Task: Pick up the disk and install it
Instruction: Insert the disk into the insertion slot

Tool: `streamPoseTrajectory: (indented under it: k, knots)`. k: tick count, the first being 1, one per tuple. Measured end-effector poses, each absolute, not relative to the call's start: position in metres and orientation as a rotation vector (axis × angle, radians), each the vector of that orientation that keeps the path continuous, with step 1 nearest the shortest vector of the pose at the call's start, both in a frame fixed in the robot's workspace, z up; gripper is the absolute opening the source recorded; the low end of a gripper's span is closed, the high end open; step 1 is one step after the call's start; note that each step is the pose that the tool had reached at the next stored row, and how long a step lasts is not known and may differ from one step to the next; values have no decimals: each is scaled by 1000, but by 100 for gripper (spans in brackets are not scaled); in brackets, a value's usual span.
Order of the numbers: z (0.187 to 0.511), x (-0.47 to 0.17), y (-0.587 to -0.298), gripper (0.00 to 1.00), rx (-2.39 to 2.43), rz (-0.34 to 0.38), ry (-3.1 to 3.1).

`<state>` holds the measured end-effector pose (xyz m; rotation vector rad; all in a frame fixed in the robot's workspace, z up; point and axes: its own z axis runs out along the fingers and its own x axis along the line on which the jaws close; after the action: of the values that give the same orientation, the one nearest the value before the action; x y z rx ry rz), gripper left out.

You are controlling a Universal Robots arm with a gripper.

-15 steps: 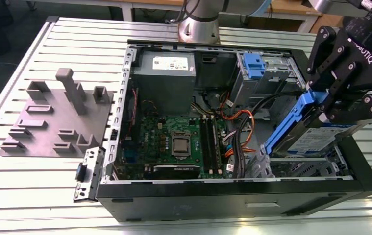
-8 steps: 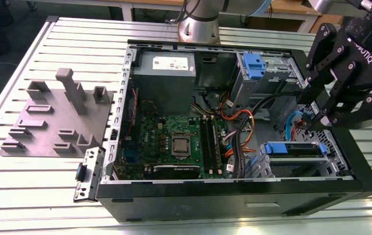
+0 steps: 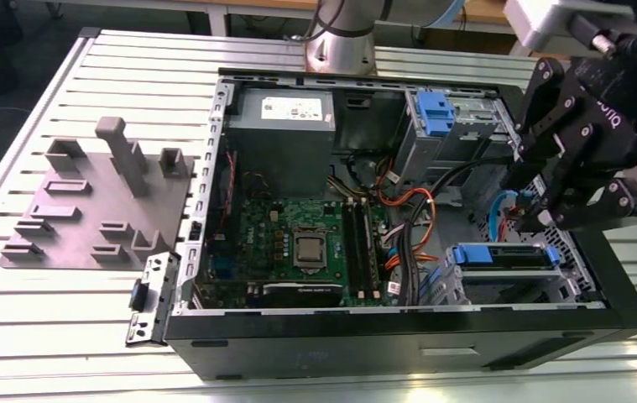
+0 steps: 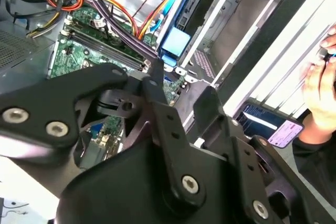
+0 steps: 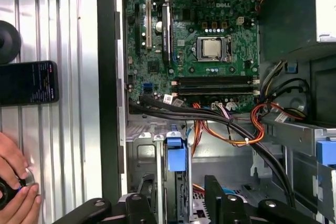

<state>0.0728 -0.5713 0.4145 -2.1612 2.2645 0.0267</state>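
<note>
The disk sits in the lower drive cage of the open computer case, at the exterior view's right. Its bright blue carrier bracket faces up, with the silver body below it. In the first wrist view the disk appears edge-on in its slot, blue bracket end toward me. My black gripper hangs just above that cage. In the first wrist view its fingers stand apart on either side of the slot, so the gripper is open and holds nothing.
A second drive cage carries a fixed blue tab beside the grey power supply. Orange and black cables cross between the motherboard and the cages. A person's hand and a phone are on the slotted table; a grey fixture block lies left.
</note>
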Motion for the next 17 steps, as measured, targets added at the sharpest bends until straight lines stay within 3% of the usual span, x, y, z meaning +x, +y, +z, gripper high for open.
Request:
streamPoseTrajectory:
  k: [3, 5, 6, 10, 17]
  knots:
    - [409, 73, -571, 42, -2161, 27, 2264]
    - [405, 73, -572, 31, -2161, 27, 2264]
    - [404, 73, -572, 31, -2161, 27, 2264]
    - [396, 73, -572, 13, -2161, 27, 2264]
    - [384, 73, -572, 11, -2161, 27, 2264]
